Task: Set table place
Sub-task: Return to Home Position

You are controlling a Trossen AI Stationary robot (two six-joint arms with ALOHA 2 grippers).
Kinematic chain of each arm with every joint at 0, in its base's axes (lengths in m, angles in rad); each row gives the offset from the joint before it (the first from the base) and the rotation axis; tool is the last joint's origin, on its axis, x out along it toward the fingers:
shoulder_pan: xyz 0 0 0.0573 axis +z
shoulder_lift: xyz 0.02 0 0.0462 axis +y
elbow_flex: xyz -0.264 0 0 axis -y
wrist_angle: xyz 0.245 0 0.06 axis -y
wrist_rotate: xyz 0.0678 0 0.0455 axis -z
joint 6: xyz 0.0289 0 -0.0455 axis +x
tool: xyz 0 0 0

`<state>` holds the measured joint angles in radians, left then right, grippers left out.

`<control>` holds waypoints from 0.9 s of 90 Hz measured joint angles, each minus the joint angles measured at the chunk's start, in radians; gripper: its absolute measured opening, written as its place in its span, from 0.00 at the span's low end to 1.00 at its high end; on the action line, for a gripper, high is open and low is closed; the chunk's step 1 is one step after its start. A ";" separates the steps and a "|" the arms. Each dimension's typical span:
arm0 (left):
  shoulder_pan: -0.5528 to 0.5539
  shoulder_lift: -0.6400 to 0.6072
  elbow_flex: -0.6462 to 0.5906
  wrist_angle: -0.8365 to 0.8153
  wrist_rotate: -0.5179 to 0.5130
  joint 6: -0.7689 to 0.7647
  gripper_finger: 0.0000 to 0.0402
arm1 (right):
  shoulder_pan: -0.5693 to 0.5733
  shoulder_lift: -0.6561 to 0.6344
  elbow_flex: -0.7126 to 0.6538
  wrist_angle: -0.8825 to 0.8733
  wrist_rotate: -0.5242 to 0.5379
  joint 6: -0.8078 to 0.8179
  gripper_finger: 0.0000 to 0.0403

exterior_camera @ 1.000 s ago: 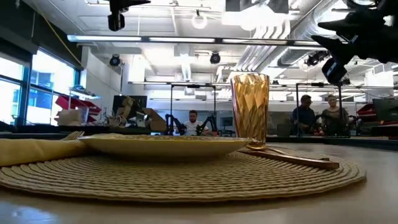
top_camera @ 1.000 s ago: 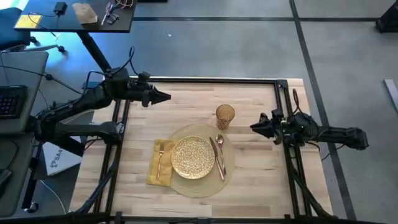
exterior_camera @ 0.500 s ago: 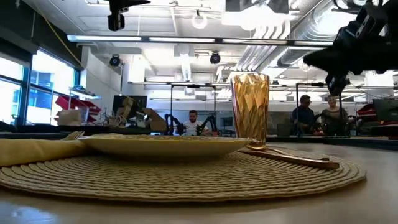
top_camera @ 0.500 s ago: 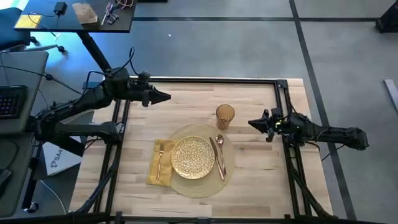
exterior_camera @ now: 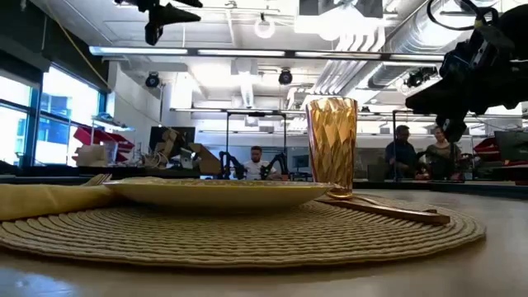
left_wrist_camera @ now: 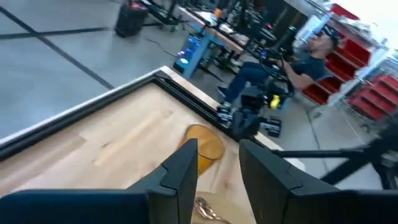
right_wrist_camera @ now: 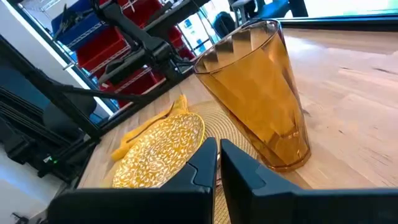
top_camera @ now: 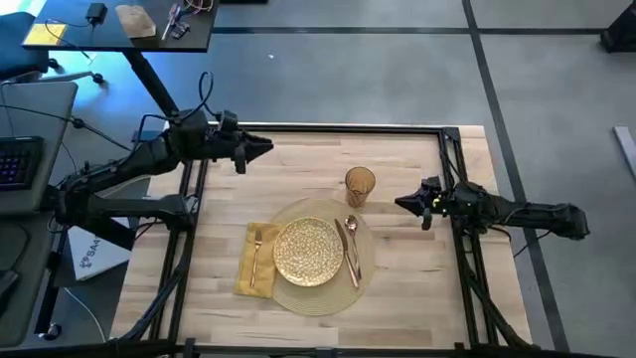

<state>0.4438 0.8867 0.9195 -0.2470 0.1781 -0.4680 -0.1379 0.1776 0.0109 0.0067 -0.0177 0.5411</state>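
Note:
On the light wood table point(top_camera: 298, 174) lies a round woven placemat point(top_camera: 320, 294) with a gold speckled plate point(top_camera: 309, 251) on it. A knife and spoon point(top_camera: 349, 249) lie to the plate's right. A fork lies on the yellow napkin point(top_camera: 244, 261) to its left. The amber ribbed glass point(top_camera: 360, 184) stands upright at the mat's far right edge. My right gripper point(top_camera: 399, 203) hovers shut just right of the glass point(right_wrist_camera: 258, 93), pointing at it. My left gripper point(top_camera: 266, 147) hangs open over the far left of the table, with the glass point(left_wrist_camera: 208, 146) beyond its fingers.
A black frame rail point(top_camera: 338, 127) runs around the tabletop. Bare wood lies between the left gripper and the glass and right of the mat. A dark desk point(top_camera: 119, 25) stands beyond the far left corner. People point(exterior_camera: 417, 153) sit in the room behind.
My right gripper has come down and moved a little toward the table's left edge, nearer the glass. The glass and the rest of the setting have stayed where they were.

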 joint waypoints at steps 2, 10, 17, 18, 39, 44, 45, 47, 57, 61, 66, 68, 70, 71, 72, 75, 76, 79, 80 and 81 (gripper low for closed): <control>0.000 0.000 0.000 0.000 -0.003 0.001 0.25 | 0.000 0.000 0.000 0.000 0.000 0.000 0.01; 0.000 0.000 0.000 0.000 -0.005 0.001 0.25 | 0.000 0.000 0.000 -0.001 0.000 0.000 0.01; 0.000 0.000 0.000 0.000 -0.005 0.001 0.25 | 0.000 0.000 0.000 -0.001 0.000 0.000 0.01; 0.000 0.000 0.000 0.000 -0.005 0.001 0.25 | 0.000 0.000 0.000 -0.001 0.000 0.000 0.01; 0.000 0.000 0.000 0.000 -0.005 0.002 0.25 | 0.000 0.000 0.001 -0.002 0.000 0.000 0.01; 0.000 0.000 0.000 -0.005 -0.006 0.043 0.25 | 0.000 0.000 0.001 -0.002 0.000 0.000 0.01; 0.000 0.000 0.000 -0.009 -0.006 0.054 0.25 | 0.000 0.000 0.001 -0.002 0.000 0.000 0.01; 0.000 0.000 0.000 -0.017 -0.007 0.077 0.25 | 0.000 0.000 0.001 -0.002 0.000 0.000 0.01; -0.023 0.000 -0.009 0.006 -0.056 0.242 0.25 | 0.000 0.000 0.001 -0.002 0.000 0.000 0.01; -0.049 -0.002 -0.020 0.034 -0.102 0.325 0.25 | 0.000 0.000 0.001 -0.002 0.000 0.000 0.01; -0.093 -0.014 -0.047 0.077 -0.174 0.440 0.25 | 0.000 0.000 0.001 -0.003 0.000 0.000 0.01; -0.114 -0.022 -0.063 0.095 -0.198 0.482 0.25 | 0.000 0.000 0.001 -0.003 0.000 0.000 0.01; -0.136 -0.032 -0.082 0.115 -0.220 0.522 0.25 | 0.000 0.000 0.001 -0.002 0.000 0.000 0.01; -0.147 -0.039 -0.092 0.125 -0.230 0.540 0.25 | 0.000 0.000 0.001 -0.003 0.000 0.000 0.01; -0.158 -0.046 -0.102 0.135 -0.240 0.557 0.25 | 0.000 0.000 0.001 -0.002 0.000 0.000 0.01; -0.191 -0.072 -0.138 0.161 -0.261 0.601 0.25 | 0.000 0.000 0.001 -0.003 0.000 0.000 0.01; -0.201 -0.082 -0.152 0.171 -0.268 0.615 0.25 | 0.000 0.000 0.001 -0.003 0.000 0.000 0.01; -0.232 -0.116 -0.195 0.198 -0.280 0.647 0.25 | 0.000 0.000 0.001 -0.003 0.000 0.000 0.01; -0.242 -0.129 -0.210 0.208 -0.283 0.657 0.25 | 0.000 0.000 0.001 -0.003 0.000 0.000 0.01; -0.250 -0.141 -0.225 0.220 -0.285 0.664 0.25 | 0.000 0.000 0.001 -0.003 0.000 0.000 0.01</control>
<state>0.1936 0.7457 0.6946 -0.0268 -0.1065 0.1962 -0.1379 0.1772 0.0116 0.0040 -0.0181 0.5412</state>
